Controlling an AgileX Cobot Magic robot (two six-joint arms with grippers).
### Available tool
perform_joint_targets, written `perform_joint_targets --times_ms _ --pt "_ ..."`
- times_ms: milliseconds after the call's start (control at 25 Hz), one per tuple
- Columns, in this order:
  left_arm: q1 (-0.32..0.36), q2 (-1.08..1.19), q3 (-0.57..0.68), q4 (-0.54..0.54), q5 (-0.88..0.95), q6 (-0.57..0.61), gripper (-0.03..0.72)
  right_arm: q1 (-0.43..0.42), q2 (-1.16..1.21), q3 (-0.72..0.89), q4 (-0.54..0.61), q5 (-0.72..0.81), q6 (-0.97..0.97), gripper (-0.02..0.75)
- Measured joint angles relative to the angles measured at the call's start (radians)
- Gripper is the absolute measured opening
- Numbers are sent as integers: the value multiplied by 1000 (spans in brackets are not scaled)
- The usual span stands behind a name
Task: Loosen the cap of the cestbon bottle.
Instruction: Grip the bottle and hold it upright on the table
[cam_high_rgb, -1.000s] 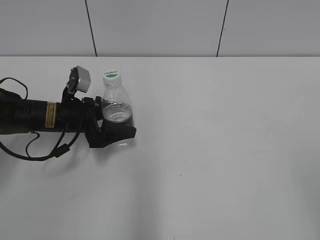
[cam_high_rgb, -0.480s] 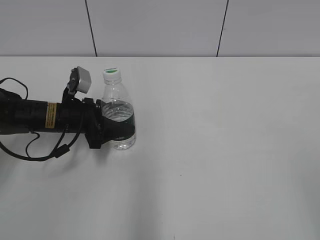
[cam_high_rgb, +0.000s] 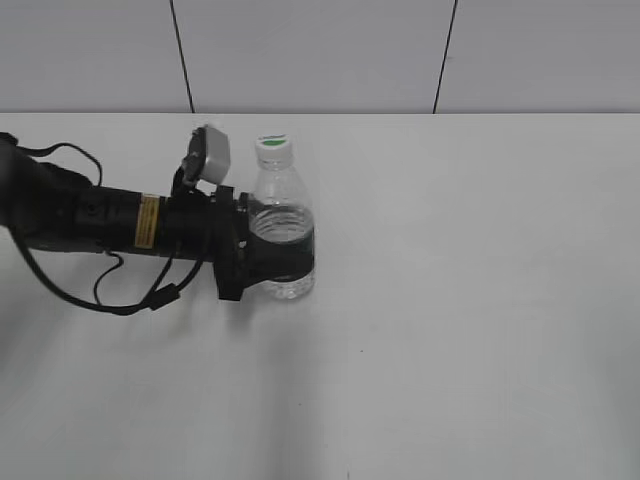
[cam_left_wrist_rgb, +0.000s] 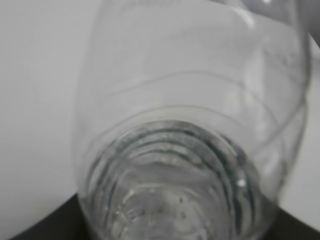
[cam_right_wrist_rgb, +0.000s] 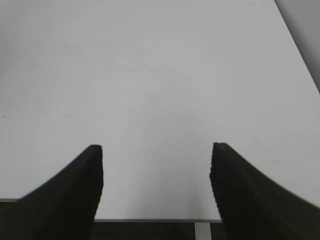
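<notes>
The cestbon bottle (cam_high_rgb: 283, 235) is held upright left of centre on the white surface (cam_high_rgb: 470, 300), its clear lower body clamped by the left gripper (cam_high_rgb: 275, 262), whose fingers are closed around it. The cap (cam_high_rgb: 272, 149), white with a green mark, is judged untouched and not yet loosened. The right gripper (cam_right_wrist_rgb: 156, 185) is spread wide over bare surface, holding nothing. Thin clear ribbed plastic is seen through the left wrist camera.

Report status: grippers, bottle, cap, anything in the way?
Left gripper shut on cestbon bottle, bottle upright. Right gripper open over bare table, holding nothing. Cap on, untouched, nothing blocking it.
</notes>
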Motion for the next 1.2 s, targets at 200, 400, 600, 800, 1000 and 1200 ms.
perform_joint_targets --times_ms 200,400,600,800,1000,1200 --pt "-110 0 -108 -1 59 -1 379 0 0 0 0 0 0 519" --pt "-186 11 -197 -73 95 -3 377 0 0 0 0 0 0 519" --pt "-218 63 -212 -143 115 -1 377 0 0 0 0 0 0 519" --pt "-222 116 -212 -183 131 7 377 0 0 0 0 0 0 519" --pt "-223 131 -217 -210 121 8 376 0 0 0 0 0 0 519" --pt "-223 131 -219 -211 120 8 376 0 0 0 0 0 0 519"
